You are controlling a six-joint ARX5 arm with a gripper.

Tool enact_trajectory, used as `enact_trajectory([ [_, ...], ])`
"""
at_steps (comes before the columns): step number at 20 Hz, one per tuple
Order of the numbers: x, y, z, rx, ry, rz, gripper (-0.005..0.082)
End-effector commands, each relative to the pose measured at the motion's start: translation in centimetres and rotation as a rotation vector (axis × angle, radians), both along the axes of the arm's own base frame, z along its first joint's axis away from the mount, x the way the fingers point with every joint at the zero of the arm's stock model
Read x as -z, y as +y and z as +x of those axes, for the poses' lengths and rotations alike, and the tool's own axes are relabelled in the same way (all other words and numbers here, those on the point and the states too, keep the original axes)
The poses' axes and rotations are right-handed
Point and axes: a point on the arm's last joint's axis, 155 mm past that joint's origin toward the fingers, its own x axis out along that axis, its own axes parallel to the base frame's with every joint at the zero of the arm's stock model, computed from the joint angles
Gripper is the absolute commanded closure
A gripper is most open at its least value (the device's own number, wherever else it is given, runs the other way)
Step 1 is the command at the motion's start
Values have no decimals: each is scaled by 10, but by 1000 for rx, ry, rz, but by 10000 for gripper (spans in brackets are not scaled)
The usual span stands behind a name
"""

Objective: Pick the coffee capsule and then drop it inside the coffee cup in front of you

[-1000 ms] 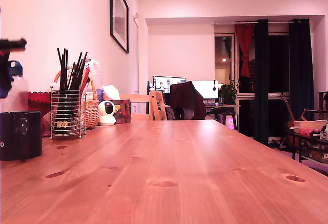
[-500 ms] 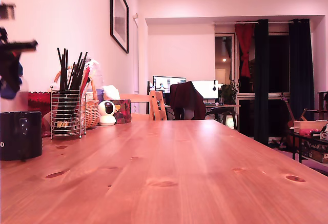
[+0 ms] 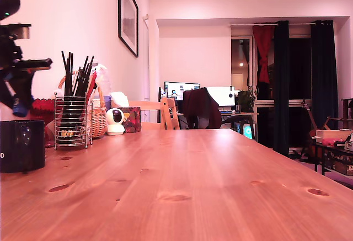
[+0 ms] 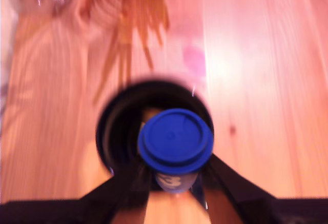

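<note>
Blue coffee capsule, grasped between the fingers, hangs above the coffee cup on the desk. Risk: off-centre release strikes the rim and bounces out.

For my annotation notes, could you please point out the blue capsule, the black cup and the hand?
blue round coffee capsule [image 4: 175,134], wrist view, lid.
glossy black cylindrical cup [image 3: 22,145], exterior view, side wall.
hand [image 4: 174,185], wrist view, between fingertips.

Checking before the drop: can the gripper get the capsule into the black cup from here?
Probably yes. The gripper holds the blue capsule above the coffee cup, whose open mouth looks uncovered.
</note>
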Motion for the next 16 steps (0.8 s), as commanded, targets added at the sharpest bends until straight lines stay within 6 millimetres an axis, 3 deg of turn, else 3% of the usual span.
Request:
enact_trajectory([
  [1,12,5,1,-4,30,6,607],
  [16,14,17,3,-18,33,14,607],
])
